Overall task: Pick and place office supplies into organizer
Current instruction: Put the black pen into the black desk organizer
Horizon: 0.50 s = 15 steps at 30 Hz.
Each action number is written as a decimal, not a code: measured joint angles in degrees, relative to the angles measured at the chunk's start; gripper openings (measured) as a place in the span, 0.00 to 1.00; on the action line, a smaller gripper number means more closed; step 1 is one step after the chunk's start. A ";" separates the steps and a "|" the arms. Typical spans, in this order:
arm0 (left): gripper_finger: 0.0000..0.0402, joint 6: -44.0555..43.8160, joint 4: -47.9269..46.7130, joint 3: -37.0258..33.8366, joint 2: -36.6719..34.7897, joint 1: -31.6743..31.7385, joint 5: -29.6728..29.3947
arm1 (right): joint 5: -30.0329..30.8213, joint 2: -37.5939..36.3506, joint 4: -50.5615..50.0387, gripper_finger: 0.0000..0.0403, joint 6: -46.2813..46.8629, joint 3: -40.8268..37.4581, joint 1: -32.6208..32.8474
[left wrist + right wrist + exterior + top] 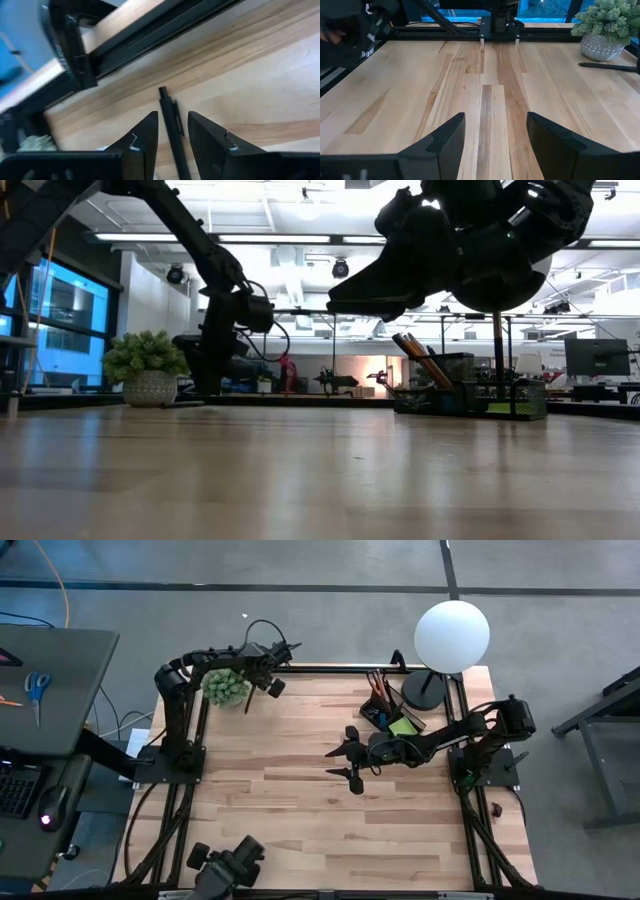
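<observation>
A black pen [170, 125] lies flat on the wooden table near its far left corner, beside the potted plant [226, 688]; it also shows in the right wrist view as a pen [607, 65] next to the pot. My left gripper [172, 120] points steeply down over it, open, one finger on either side of the pen without touching it. The black organizer [388, 716] stands at the far right, with pencils and a lime-green pad in it. My right gripper [350, 755] hovers open over the table's middle, with nothing between its fingers [495, 135].
A white globe lamp [450, 635] on a black base stands just behind the organizer. The black frame rail [150, 35] runs along the far edge close behind the pen. Bare wood lies between the two arms.
</observation>
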 joint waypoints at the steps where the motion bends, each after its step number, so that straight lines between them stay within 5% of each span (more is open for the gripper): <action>1: 0.24 0.00 0.16 0.02 0.02 0.57 1.40 | -0.01 0.00 -0.03 0.51 0.01 -0.01 0.00; 15: 0.24 1.91 1.30 0.20 4.18 1.40 2.94 | -0.03 0.02 -0.92 0.51 0.09 0.00 0.00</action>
